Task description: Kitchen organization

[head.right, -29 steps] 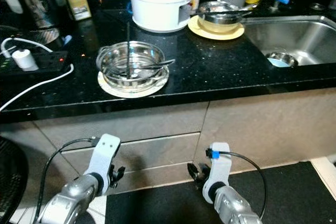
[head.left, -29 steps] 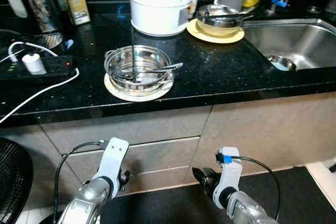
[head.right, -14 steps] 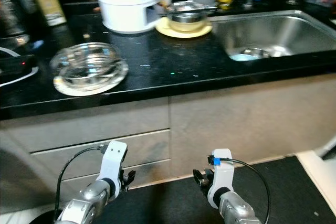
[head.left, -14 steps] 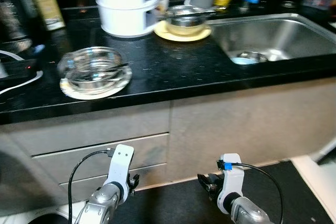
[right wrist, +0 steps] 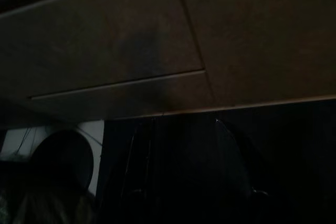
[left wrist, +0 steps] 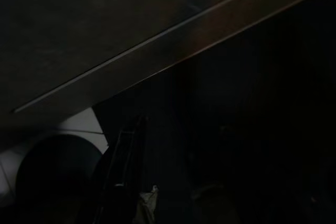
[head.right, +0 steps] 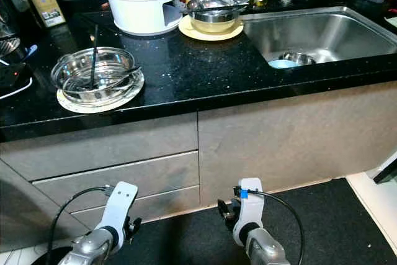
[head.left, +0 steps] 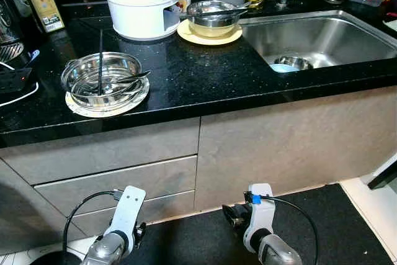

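Both arms move low by the cabinet: left gripper (head.left: 138,233), right gripper (head.left: 231,216); finger gap can't tell, nothing held. Steel bowl (head.left: 102,79) w/ utensils on plate (head.left: 107,105), black counter (head.left: 205,72) left of sink (head.left: 316,35).

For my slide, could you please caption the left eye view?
Black counter with steel bowl on a plate, sink beyond; both arms move below.
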Controlling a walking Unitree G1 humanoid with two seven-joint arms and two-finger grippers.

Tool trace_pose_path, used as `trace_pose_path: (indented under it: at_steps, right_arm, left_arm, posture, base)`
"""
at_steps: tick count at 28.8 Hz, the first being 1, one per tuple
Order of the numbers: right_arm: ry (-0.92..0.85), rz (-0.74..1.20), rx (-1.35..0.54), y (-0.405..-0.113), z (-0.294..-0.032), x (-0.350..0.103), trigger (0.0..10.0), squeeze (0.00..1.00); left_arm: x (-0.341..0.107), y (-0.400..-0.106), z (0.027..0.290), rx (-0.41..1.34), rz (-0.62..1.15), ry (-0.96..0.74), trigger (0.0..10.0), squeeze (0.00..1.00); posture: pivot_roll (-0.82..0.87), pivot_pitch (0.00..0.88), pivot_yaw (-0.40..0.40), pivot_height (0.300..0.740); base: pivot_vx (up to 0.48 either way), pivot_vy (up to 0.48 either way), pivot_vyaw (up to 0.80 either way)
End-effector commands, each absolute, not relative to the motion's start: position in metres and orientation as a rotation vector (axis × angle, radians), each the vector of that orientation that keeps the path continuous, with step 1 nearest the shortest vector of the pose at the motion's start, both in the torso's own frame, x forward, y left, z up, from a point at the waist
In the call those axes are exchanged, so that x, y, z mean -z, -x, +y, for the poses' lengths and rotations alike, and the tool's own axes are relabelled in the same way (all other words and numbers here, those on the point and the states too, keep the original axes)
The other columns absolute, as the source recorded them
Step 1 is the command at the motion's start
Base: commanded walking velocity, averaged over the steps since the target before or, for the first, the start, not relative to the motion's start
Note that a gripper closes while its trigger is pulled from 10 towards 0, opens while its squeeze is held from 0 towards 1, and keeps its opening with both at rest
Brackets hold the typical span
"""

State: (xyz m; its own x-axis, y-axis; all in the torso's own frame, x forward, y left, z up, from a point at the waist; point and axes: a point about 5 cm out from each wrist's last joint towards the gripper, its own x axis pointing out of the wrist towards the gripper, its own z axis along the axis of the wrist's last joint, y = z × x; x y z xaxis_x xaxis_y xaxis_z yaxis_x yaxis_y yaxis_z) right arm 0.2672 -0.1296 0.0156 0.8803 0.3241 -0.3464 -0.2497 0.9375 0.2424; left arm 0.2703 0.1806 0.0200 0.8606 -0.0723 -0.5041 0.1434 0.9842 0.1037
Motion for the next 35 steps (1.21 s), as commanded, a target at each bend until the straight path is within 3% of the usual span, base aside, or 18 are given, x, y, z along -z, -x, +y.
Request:
trace_pose_path:
  at_steps: [1, 5, 9, 11, 14, 17, 20, 27, 35]
  right_arm:
    - [-0.177, 0.412, -0.31, -0.263, -0.124, -0.008, 10.0, 0.0]
    - [-0.176, 0.422, -0.35, -0.258, -0.11, -0.005, 10.0, 0.0]
    - [-0.124, 0.425, -0.376, -0.253, -0.107, 0.0, 10.0, 0.0]
    - [-0.08, 0.403, -0.387, -0.249, -0.11, 0.0, 10.0, 0.0]
    - [-0.148, 0.317, -0.34, -0.241, -0.13, -0.008, 10.0, 0.0]
    - [-0.162, 0.29, -0.313, -0.239, -0.136, -0.011, 10.0, 0.0]
    - [-0.232, 0.208, -0.29, -0.236, -0.145, -0.027, 10.0, 0.0]
    - [-0.216, 0.105, -0.352, -0.24, -0.139, -0.048, 10.0, 0.0]
    - [-0.248, 0.009, -0.381, -0.248, -0.13, -0.073, 10.0, 0.0]
  left_arm:
    - [-0.015, -0.265, 0.192, 0.088, 0.545, -0.127, 10.0, 0.0]
    - [-0.019, -0.266, 0.207, 0.067, 0.536, -0.19, 10.0, 0.0]
    - [-0.019, -0.264, 0.203, 0.125, 0.528, -0.207, 10.0, 0.0]
    - [-0.019, -0.261, 0.196, 0.166, 0.495, -0.243, 10.0, 0.0]
    - [-0.013, -0.251, 0.173, 0.257, 0.49, -0.251, 10.0, 0.0]
    - [-0.014, -0.248, 0.169, 0.279, 0.478, -0.267, 10.0, 0.0]
    - [-0.031, -0.247, 0.157, 0.349, 0.375, -0.333, 10.0, 0.0]
    - [-0.089, -0.242, 0.152, 0.375, 0.059, -0.28, 10.0, 0.0]
    - [-0.144, -0.244, 0.168, 0.243, -0.174, -0.201, 10.0, 0.0]
  posture:
    - [0.05, 0.236, 0.006, 0.74]
    - [0.06, 0.228, 0.012, 0.74]
    - [0.03, 0.208, 0.021, 0.74]
    - [0.01, 0.192, 0.032, 0.74]
    - [-0.01, 0.196, 0.02, 0.74]
    - [-0.02, 0.184, 0.009, 0.74]
    - [-0.02, 0.183, -0.002, 0.74]
    - [-0.04, 0.164, -0.02, 0.74]
    - [-0.03, 0.151, 0.009, 0.74]
  base:
    - [0.0, 0.0, 0.0]
    - [0.0, 0.0, 0.0]
    - [0.0, 0.0, 0.0]
    - [0.0, 0.0, 0.0]
    - [0.0, 0.0, 0.0]
    - [0.0, 0.0, 0.0]
    - [0.0, 0.0, 0.0]
    - [0.0, 0.0, 0.0]
    - [0.0, 0.0, 0.0]
